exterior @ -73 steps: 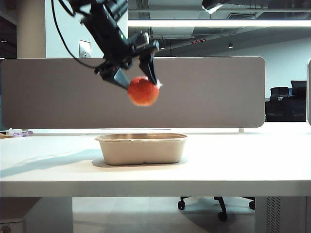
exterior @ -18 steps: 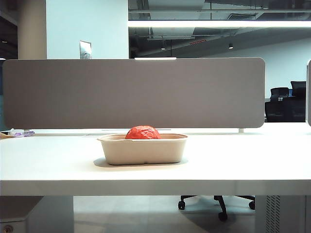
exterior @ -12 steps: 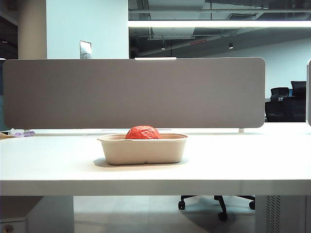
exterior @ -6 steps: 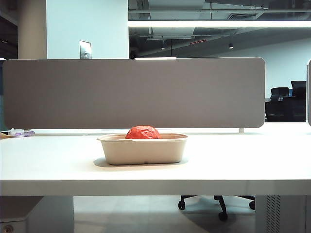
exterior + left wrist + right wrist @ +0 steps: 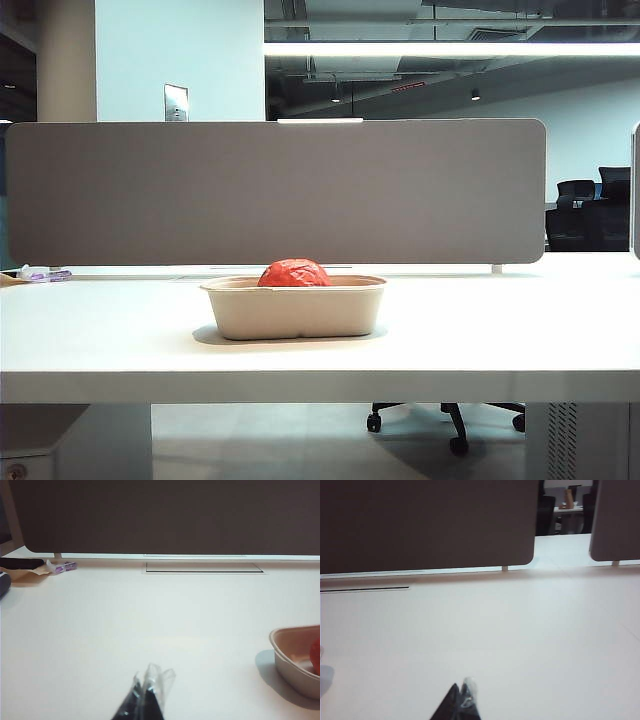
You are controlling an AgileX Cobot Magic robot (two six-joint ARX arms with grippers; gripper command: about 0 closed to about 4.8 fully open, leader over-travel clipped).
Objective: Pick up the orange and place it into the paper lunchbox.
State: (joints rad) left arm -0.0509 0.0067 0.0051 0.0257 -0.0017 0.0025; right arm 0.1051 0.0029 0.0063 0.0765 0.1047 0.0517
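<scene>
orange [image 5: 294, 273] rests inside paper lunchbox [image 5: 293, 310] at mid-counter [image 5: 500, 340].
both arms drawn back, well above the counter top, left end effector [image 5: 145, 700] and right end effector [image 5: 461, 702] pinched closed, empty; the fruit looks light, wrinkled, best gripped across its middle.

An open-plan office, clearly. A long white table [image 5: 480, 340] runs across the frame, backed by a grey fabric divider panel [image 5: 275, 190] of the kind that splits workstations. Behind it sit black office chairs [image 5: 598, 205], and a castor-wheeled chair base [image 5: 445, 420] shows under the table. Overhead, a strip light [image 5: 450, 48] and exposed ceiling ducting.
</scene>
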